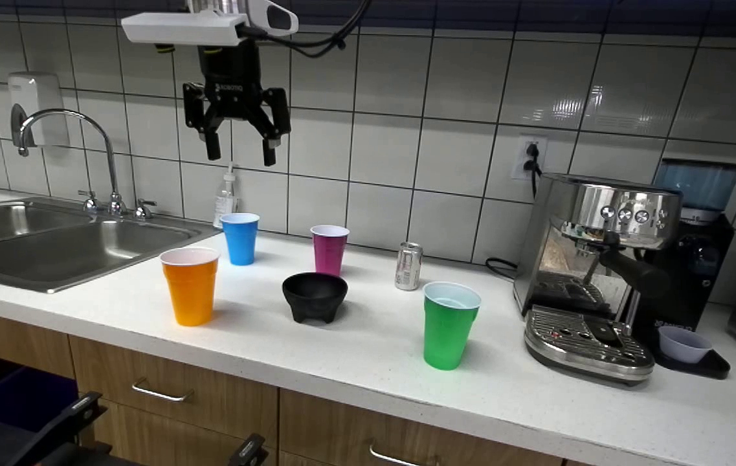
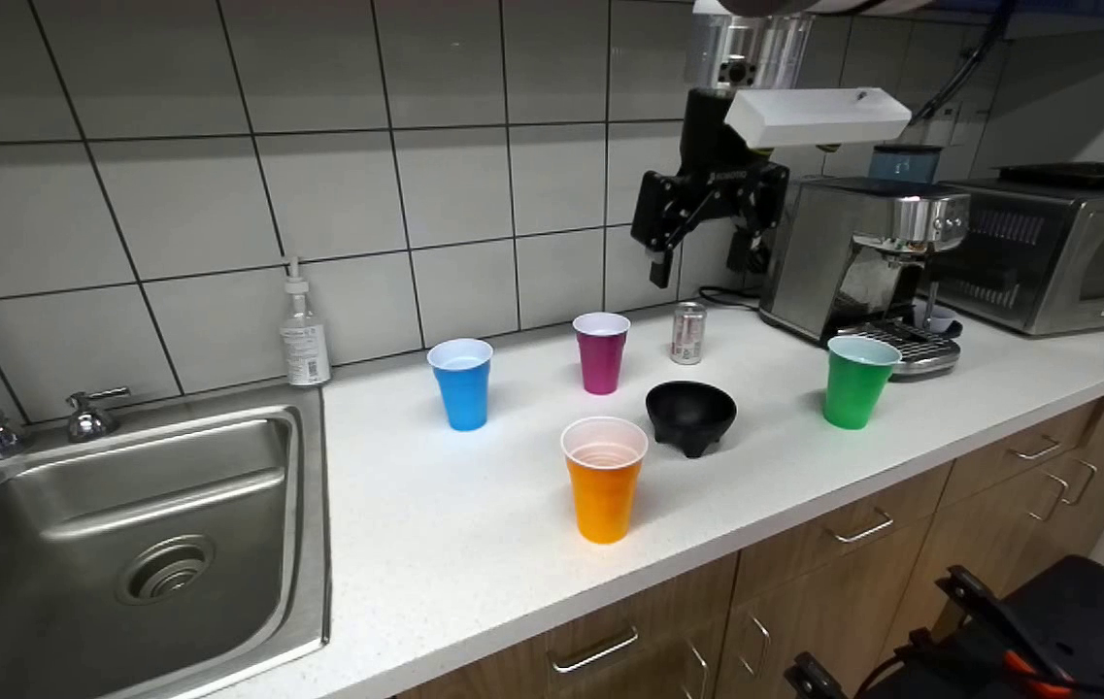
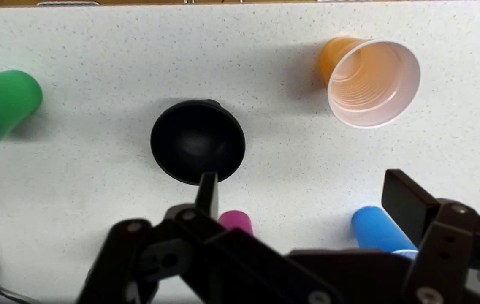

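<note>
Fingers (image 1: 269,153) hung spread, empty, above table (image 1: 355,343) | no grasp seemed made yet | black bowl (image 2: 692,417), orange cup (image 2: 604,495), blue cup (image 2: 462,390), purple cup (image 2: 600,361) stood apart, unheld

"ROBOTIQ" stands on the gripper (image 1: 241,153); pale lettering on the coffee grinder (image 1: 698,265) seems too blurred to read.
</note>
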`<state>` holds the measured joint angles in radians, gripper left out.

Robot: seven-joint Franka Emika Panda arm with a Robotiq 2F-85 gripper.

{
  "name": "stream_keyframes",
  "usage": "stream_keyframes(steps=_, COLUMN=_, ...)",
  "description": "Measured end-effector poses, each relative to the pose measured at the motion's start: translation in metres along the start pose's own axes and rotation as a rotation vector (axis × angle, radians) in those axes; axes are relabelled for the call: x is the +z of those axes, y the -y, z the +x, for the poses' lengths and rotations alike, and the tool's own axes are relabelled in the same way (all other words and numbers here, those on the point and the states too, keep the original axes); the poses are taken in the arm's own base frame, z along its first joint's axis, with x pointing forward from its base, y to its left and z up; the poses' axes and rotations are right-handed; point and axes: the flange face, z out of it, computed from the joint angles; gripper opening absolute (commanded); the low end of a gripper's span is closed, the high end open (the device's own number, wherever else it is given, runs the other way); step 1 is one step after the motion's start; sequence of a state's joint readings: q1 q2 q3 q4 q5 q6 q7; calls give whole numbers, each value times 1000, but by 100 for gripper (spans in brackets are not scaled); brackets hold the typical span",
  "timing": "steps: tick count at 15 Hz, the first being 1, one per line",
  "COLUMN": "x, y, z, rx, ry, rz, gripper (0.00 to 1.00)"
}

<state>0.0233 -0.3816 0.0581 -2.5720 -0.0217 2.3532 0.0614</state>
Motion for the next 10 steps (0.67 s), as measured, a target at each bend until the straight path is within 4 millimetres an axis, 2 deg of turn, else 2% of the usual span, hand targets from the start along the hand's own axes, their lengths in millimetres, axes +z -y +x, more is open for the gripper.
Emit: stream_keyframes(steps=10, x=47, y=29, z=57, rx=-31, ry=-7, rz=24, gripper=100)
